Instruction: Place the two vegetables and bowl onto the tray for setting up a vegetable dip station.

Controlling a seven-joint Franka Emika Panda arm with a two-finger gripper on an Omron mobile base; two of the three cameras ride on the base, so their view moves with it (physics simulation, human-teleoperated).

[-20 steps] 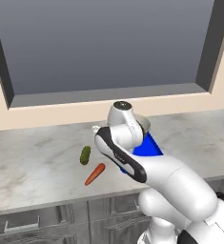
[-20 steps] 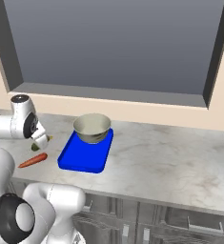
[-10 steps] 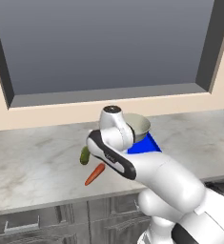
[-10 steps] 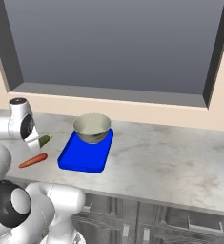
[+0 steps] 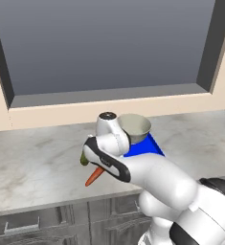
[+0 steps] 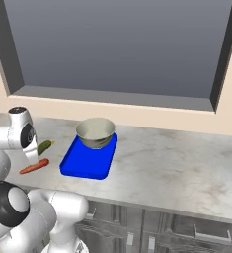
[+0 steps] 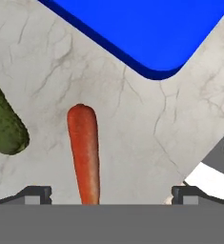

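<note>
No text, label, brand, number or sign can be read anywhere in these pictures.

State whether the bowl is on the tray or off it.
On it. The bowl sits on the far end of the blue tray; the tray's near part is bare.
</note>
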